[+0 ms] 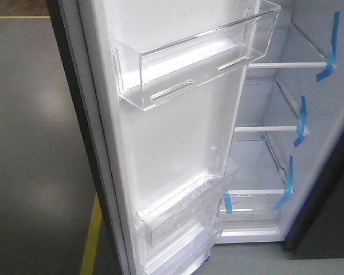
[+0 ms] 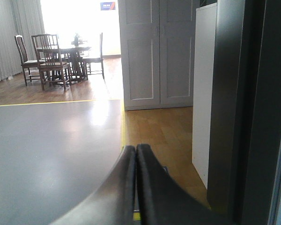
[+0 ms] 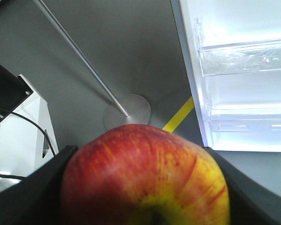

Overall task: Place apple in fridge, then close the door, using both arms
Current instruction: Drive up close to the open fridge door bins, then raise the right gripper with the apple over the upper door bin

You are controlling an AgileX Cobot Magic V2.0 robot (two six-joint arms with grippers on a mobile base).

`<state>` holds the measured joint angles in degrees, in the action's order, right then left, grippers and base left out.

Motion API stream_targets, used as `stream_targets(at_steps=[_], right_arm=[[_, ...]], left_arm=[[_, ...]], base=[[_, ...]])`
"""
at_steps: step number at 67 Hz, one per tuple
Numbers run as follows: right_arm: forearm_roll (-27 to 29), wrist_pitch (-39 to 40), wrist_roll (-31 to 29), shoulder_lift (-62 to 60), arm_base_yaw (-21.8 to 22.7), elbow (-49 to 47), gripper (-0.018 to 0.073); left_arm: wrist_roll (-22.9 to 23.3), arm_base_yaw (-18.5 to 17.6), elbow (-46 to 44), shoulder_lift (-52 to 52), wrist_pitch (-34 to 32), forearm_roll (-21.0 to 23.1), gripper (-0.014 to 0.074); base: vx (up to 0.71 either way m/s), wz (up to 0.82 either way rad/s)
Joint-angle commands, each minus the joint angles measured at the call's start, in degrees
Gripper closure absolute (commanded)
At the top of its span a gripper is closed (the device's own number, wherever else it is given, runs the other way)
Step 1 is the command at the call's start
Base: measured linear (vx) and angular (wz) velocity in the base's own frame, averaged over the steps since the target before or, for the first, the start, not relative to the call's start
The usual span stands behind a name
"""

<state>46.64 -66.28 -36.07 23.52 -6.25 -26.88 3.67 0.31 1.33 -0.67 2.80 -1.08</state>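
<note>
— Red and yellow, the apple (image 3: 145, 173) is pinched in the jaws of the right gripper (image 3: 145, 201). Which step is in hand?
— Carrying, it is judged; a shelf (image 1: 286, 65) in the fridge (image 1: 324, 149), past the door (image 1: 178, 137) up-right of that gripper, must be reached. The left gripper (image 2: 136, 183) is pressed together, empty

The door (image 1: 178, 132) and its white liner were seen softly and evenly lit, glare was caught on the clear bin (image 1: 200, 63), the window (image 2: 79, 18) was blown out and mirrored on the grey floor (image 2: 100, 116), and the apple (image 3: 145, 178) was rendered blurred at close range.
</note>
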Motion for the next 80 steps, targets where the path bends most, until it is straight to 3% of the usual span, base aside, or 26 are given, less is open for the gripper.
stream_targets(at_steps=[1, 46, 59, 80], right_arm=[[3.2, 2.2, -0.3, 0.5, 0.0, -1.3, 0.0447], [3.3, 2.2, -0.3, 0.5, 0.0, -1.3, 0.0447], [3.1, 8.6, 0.2, 1.2, 0.0, -1.4, 0.0447], [-3.4, 12.4, 0.4, 15.0, 0.0, -16.2, 0.0436]], left_arm=[[0.0, -0.3, -0.9, -0.8, -4.3, 0.5, 0.0603], [0.0, -0.3, -0.9, -0.8, -4.3, 0.5, 0.0603], [0.0, -0.3, -0.9, -0.8, -4.3, 0.5, 0.0603], [0.0, -0.3, -0.9, -0.8, -4.3, 0.5, 0.0603]], base=[[0.00, 0.00], [0.00, 0.00], [0.00, 0.00], [0.00, 0.00]])
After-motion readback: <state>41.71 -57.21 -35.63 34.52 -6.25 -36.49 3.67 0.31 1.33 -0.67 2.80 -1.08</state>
